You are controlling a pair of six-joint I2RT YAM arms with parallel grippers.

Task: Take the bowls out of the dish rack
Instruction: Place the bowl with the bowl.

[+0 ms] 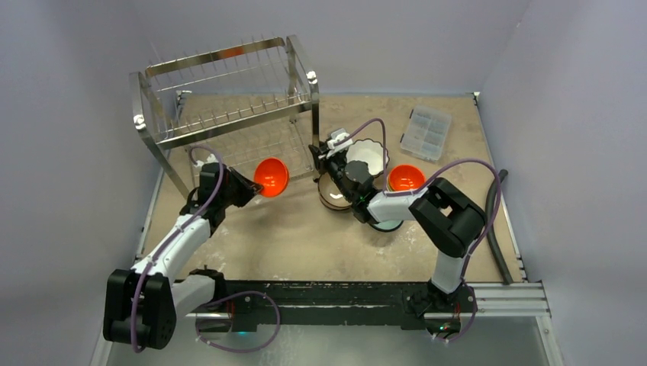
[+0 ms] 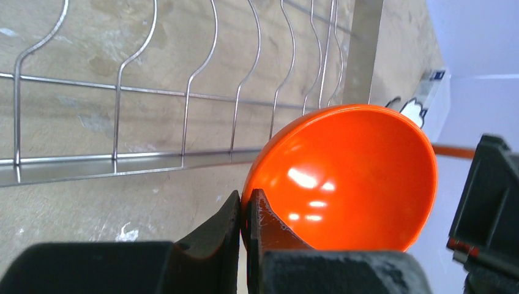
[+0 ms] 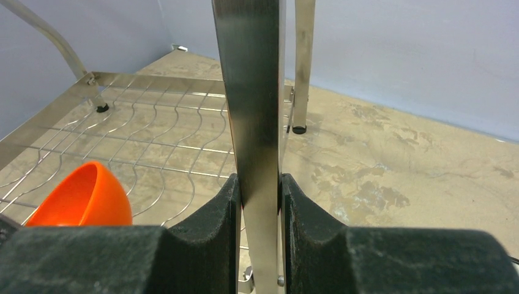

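1. Jaws of the left gripper (image 2: 248,214) are clamped on the rim of the orange bowl (image 2: 343,177), one finger inside and one outside.
2. We see that bowl tilted on edge at the near side of the dish rack (image 1: 229,99), by the lower tier. We can't tell whether it touches the wires.
3. Right gripper (image 3: 258,202) is closed tight on the rack's near right leg (image 3: 254,110), steel strip pinched between both pads.
4. Both rack tiers look bare in the top view apart from the held bowl.
5. Right of the rack on the table (image 1: 305,244) we see a white scalloped bowl (image 1: 368,155), a second orange bowl (image 1: 405,178) and a tan bowl (image 1: 336,197), close together and partly hidden by the right arm.
6. Clear compartment box (image 1: 426,133) sits further back on the right, apart from the bowls.
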